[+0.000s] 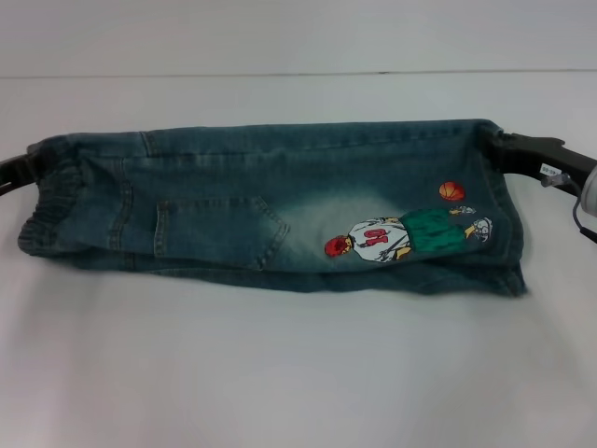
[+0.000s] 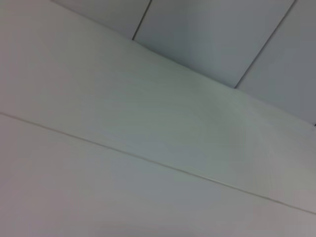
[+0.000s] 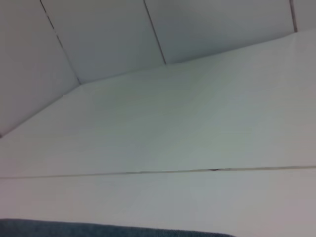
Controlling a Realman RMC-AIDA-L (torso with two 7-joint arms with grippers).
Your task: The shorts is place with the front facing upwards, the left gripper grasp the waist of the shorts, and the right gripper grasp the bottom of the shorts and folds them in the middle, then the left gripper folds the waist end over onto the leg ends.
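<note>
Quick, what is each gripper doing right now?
Left gripper: at the denim shorts' waist end, grip hidden.
Right gripper: at the leg end, grip hidden.

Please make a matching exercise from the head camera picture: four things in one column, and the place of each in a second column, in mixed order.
Things:
1. elastic gathered waistband
2. orange embroidered basketball
3. denim patch pocket
4. black right gripper

Places:
A. just above the embroidered player
B. left end of the blue denim shorts
C. upper right corner of the shorts
D. left of the player

Pairs: 1-B, 2-A, 3-D, 4-C
</note>
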